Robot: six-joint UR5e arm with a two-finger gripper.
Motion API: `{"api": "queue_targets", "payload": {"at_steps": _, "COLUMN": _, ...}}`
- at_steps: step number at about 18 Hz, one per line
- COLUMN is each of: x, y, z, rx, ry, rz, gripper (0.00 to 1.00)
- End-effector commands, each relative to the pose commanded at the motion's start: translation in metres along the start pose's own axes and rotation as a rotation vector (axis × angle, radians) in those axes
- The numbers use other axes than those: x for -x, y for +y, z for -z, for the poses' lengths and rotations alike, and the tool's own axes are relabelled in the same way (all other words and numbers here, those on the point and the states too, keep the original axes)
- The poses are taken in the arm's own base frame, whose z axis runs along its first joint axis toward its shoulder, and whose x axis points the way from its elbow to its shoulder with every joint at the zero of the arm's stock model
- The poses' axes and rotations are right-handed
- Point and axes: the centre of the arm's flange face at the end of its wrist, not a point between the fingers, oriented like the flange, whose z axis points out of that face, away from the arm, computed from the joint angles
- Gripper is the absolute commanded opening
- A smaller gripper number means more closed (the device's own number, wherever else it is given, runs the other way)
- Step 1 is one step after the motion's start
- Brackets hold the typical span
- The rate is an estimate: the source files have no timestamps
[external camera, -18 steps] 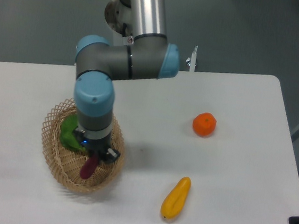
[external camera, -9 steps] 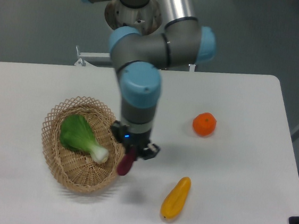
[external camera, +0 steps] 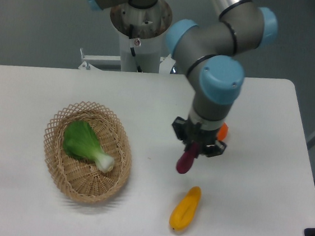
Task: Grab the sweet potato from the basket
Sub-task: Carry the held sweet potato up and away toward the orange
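Open tabletop (external camera: pixel 151 123) at frame centre between basket (external camera: pixel 86 151) (left) and arm. Obstacles: yellow vegetable (external camera: pixel 185 208) lower centre; orange fruit (external camera: pixel 222 130) behind wrist, right.

- Single fixed view, raised in front of the table (external camera: pixel 48 84), looking down and toward the arm's base (external camera: pixel 140 29).
- Medium distance: nearly whole tabletop framed, basket (external camera: pixel 86 151) at left, left edge cropped.

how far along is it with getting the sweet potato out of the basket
Done: the small dark purple-red sweet potato is out of the tan woven wicker basket, which holds only the green leafy vegetable. In hand: the gripper holds it, hanging above the white table near the yellow vegetable. Left: nothing of the pick.
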Motion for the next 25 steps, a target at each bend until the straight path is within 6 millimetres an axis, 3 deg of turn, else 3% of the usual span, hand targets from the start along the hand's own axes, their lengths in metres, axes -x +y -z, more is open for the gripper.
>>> {"api": "queue_targets", "payload": {"at_steps": 6, "x": 0.039, "y": 0.039, "z": 0.000, "rx": 0.001, "ry": -0.009, "rz": -0.033, "gripper": 0.11}}
{"api": "queue_targets", "payload": {"at_steps": 14, "x": 0.060, "y": 0.045, "z": -0.007, "rx": 0.030, "ry": -0.019, "rz": -0.108, "gripper": 0.12}}
{"api": "queue_targets", "payload": {"at_steps": 25, "x": 0.067, "y": 0.047, "z": -0.012, "rx": 0.031, "ry": -0.021, "rz": -0.134, "gripper": 0.12}}
